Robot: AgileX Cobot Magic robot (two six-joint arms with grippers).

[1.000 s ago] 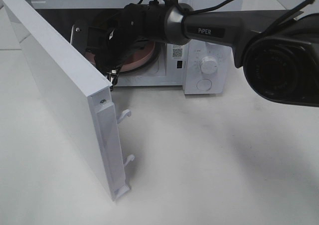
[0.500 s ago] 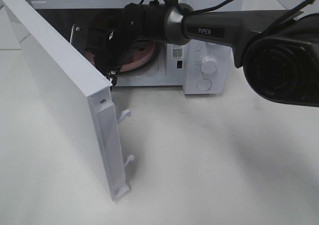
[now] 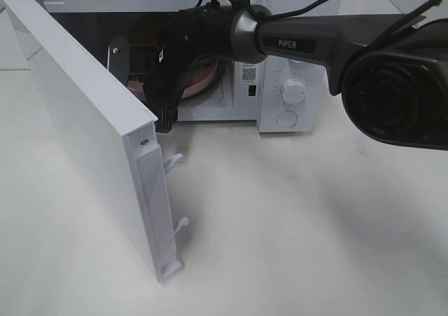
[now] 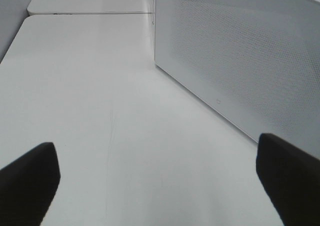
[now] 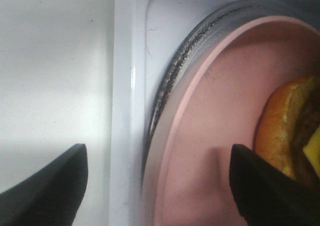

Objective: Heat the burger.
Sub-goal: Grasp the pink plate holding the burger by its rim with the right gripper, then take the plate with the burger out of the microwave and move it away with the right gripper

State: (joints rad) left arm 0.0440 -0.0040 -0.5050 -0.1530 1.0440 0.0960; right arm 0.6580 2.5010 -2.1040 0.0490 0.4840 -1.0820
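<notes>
My right claw hangs at the mouth of the microwave with its jaws spread wide and nothing between them; one fingertip sits over the white sill and the other over the pink plate. The burger lies on that plate inside the oven, on the glass turntable, and I see only its bun edge with a sliver of cheese and patty at the side of my view, apart from my fingers. My left claw is also wide and holding nothing, low over the bare table just beside the perforated white face of the door, which stands swung out. I judge the placing done and the closing and dial not yet done. The risks I see come from how tightly I am framed: if I pull out at a slant, a finger could catch the plate rim and drag it off the turntable, or tip the burger. My wrist and its cables sit close to the door's free edge, so they could knock the door. And if the door were pushed shut while I am in the opening, it would pinch my arm
</notes>
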